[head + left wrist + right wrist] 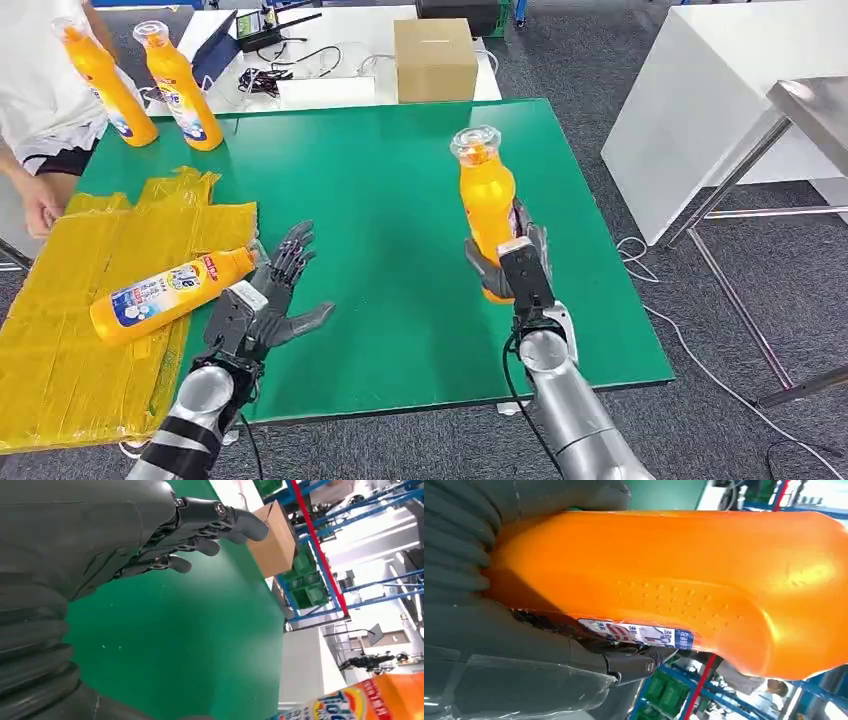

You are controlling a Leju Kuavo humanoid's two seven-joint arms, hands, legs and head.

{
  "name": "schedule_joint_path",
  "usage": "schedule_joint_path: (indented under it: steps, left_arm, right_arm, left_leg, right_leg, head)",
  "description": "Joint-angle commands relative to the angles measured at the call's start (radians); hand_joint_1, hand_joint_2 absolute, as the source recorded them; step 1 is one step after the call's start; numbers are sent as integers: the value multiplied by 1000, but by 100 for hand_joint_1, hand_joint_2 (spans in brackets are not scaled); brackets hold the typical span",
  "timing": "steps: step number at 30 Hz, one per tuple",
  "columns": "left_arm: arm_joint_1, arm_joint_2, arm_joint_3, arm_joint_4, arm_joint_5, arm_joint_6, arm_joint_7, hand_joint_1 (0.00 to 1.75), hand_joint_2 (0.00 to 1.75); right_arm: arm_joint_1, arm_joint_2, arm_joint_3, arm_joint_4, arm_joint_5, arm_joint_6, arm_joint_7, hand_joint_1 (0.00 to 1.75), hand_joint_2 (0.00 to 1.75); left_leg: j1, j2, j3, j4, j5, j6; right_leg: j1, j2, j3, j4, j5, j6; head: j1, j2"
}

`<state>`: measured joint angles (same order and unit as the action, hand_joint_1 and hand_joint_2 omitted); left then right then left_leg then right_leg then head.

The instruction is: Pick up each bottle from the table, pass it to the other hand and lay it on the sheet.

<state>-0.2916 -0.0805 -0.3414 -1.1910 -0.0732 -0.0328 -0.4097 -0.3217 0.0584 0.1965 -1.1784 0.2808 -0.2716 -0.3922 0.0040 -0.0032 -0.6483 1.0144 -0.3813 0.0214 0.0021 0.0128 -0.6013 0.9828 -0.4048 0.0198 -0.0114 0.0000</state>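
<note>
Our right hand has its fingers wrapped around the lower body of an orange bottle, which we hold upright above the green worktop, clear cap uppermost; the right wrist view shows the same bottle pressed against the palm, its label strip beside the fingers. Our left hand holds nothing, its fingers spread apart and hovering over the worktop just beside the edge of the yellow sheet. One bottle on the sheet lies on its side, label up, its cap end pointing towards our left hand and close to the fingertips; whether it touches them we cannot tell. The sheet itself is crinkled plastic, spread over the worktop's left side and overhanging the near-left corner. Two further bottles stand upright at the far-left corner of the worktop, one nearer the corner and one just beside it. A person's hand rests at the far edge of the sheet, with a white shirt above it. Beyond the green worktop we note a white table carrying a brown cardboard box and black cables. A metal-legged table stands well apart on the right, on grey carpet.
</note>
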Motion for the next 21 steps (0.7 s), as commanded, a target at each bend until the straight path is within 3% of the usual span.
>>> schedule_joint_path:
  steps: [1, 5, 11, 18, 21]
  left_arm:
    - [-56, 36, -51, 76, 6, -1, 5, 0, 175]
    - [-68, 33, -53, 87, 22, -10, 10, 0, 175]
    - [-108, 27, -78, 119, 66, -33, 7, 0, 175]
    - [-108, 31, -60, 104, 139, -46, 17, 0, 175]
    - [-106, 33, -50, 94, 154, -42, 16, 0, 175]
  right_arm:
    - [-57, 11, 16, 64, -12, 5, -8, 175, 175]
    - [-67, 27, 41, 65, -55, 55, -42, 175, 175]
    - [-109, 60, 189, 117, -68, 121, -95, 175, 175]
    - [-147, 70, 357, 177, 29, 112, -113, 175, 175]
    - [-153, 79, 407, 195, 18, 170, -117, 175, 175]
  left_leg:
    - [-1, 1, 4, -1, -2, -1]
    - [0, 1, 3, 0, -2, -1]
    - [0, 2, 1, 0, -2, -1]
    - [0, 4, 4, 0, -3, -2]
    - [0, 2, 1, -1, -1, -1]
  right_leg:
    - [0, 0, 4, -1, -2, 0]
    - [0, 0, 2, 0, -1, 0]
    - [0, 1, 0, 0, -1, 0]
    - [0, 2, 3, 0, -3, 0]
    - [0, 0, 0, 0, -1, 0]
  head:
    - [0, 0]
    - [0, 0]
    - [0, 0]
    - [0, 0]
    - [0, 0]
